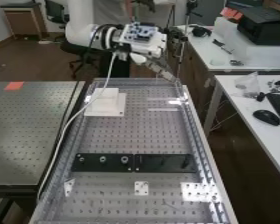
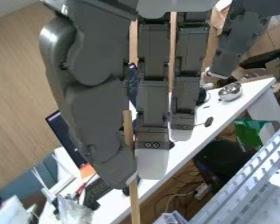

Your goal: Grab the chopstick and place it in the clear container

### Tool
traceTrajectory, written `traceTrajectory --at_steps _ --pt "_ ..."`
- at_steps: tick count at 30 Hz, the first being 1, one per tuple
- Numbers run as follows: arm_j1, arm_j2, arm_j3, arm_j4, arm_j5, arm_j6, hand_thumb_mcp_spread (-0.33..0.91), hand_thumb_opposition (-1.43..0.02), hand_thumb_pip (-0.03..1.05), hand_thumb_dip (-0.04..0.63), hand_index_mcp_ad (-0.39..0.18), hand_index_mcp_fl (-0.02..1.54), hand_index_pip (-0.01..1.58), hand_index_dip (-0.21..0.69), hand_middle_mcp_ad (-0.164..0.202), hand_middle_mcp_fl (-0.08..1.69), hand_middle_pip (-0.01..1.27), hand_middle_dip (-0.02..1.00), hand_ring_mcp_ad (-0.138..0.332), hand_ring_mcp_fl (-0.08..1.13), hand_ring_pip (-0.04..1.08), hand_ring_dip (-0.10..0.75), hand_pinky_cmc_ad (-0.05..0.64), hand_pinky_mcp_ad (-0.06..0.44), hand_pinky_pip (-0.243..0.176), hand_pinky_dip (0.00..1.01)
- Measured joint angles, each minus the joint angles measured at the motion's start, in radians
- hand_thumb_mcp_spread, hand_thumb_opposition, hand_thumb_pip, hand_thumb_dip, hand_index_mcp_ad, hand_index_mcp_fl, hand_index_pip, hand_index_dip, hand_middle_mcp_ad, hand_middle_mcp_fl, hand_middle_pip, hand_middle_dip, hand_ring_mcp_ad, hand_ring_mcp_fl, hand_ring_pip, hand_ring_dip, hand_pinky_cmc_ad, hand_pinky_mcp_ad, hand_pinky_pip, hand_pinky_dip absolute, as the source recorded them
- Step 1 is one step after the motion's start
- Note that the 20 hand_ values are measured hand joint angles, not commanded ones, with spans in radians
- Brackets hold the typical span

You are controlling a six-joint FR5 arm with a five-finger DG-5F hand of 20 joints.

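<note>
1 dark grey hand (image 1: 155, 66) is what you are steering in the high view, hanging at a slant from the white arm (image 1: 81, 26), close to the far end of the perforated bench (image 1: 117, 200). Beyond the 2 black plates (image 1: 134, 163), near that far end, sits a white block (image 1: 105, 95); give it room as you line up. From here you can't tell how the fingers are set.

In the wrist view, your fingers and thumb (image 2: 94, 95) are together, clamped on the wooden chopstick (image 2: 135, 200). It runs in line with the fingers, and a good length juts out past their tips. I judge the grasp made, with the carry and release ahead of you. Hold the pinch steady, since so slim a stick could roll or pivot between the pads. Steer by its free end, not by the fingertips: bring that end over the clear container's mouth, lower it inside without brushing the rim, and only then ease the thumb away.
</note>
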Motion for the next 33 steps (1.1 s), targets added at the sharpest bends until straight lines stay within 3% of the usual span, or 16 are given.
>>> traceTrajectory --at_steps 9,21,26,33 --pt "-0.014 -0.020 0.043 -0.042 -0.067 -0.163 0.74 -1.08 0.41 0.278 -0.099 1.42 0.14 0.435 0.072 1.51 0.23 0.61 0.086 0.89 0.10 0.370 0.314 0.279 0.051 0.18" --pt "-0.019 -0.069 0.128 -0.159 -0.142 -0.325 0.74 -1.08 0.41 0.278 -0.101 1.42 0.14 0.435 0.072 1.50 0.23 0.61 0.086 0.89 0.11 0.372 0.314 0.278 0.051 0.18" --pt "-0.018 -0.095 0.163 -0.211 -0.180 -0.359 0.74 -1.08 0.42 0.278 -0.101 1.42 0.14 0.435 0.072 1.50 0.23 0.61 0.077 0.89 0.11 0.372 0.316 0.279 0.051 0.18" --pt "-0.022 -0.138 0.238 -0.319 -0.229 -0.365 0.74 -1.08 0.41 0.278 -0.101 1.42 0.14 0.431 0.072 1.51 0.23 0.61 0.061 0.92 0.11 0.372 0.316 0.283 0.051 0.18"
